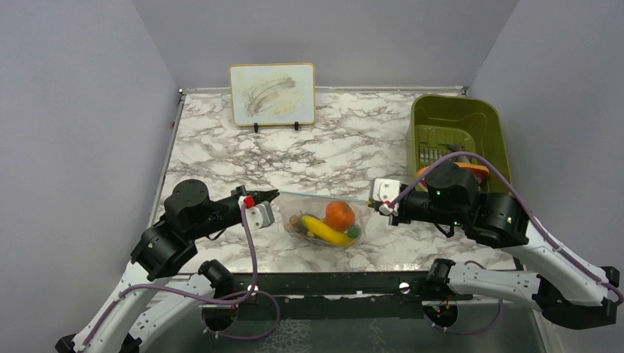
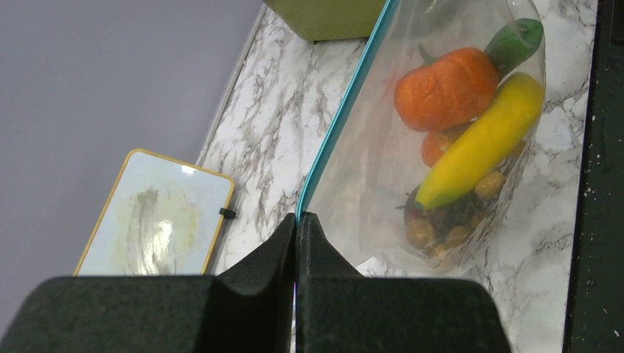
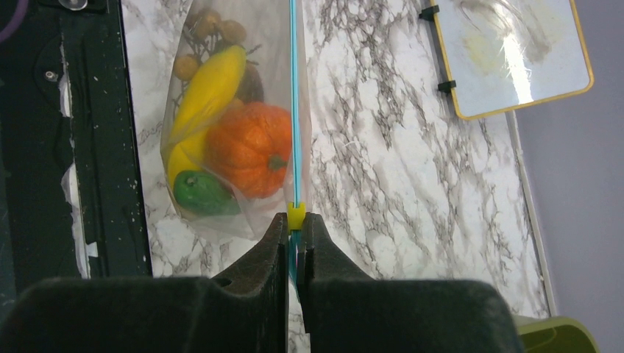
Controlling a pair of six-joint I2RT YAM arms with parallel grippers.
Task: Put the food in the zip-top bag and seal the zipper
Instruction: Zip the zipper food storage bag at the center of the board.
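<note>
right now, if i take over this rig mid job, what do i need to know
Left gripper: shut on the zipper at one end of the zip-top bag.
Right gripper: shut on the zipper at the other end, by the yellow slider.
The bag is stretched between them near the front table edge, with the banana, orange piece and green piece inside.
Done: that food is bagged.
Left: confirm the seal. The strip reads as one line, but full closure can't be told.
</note>
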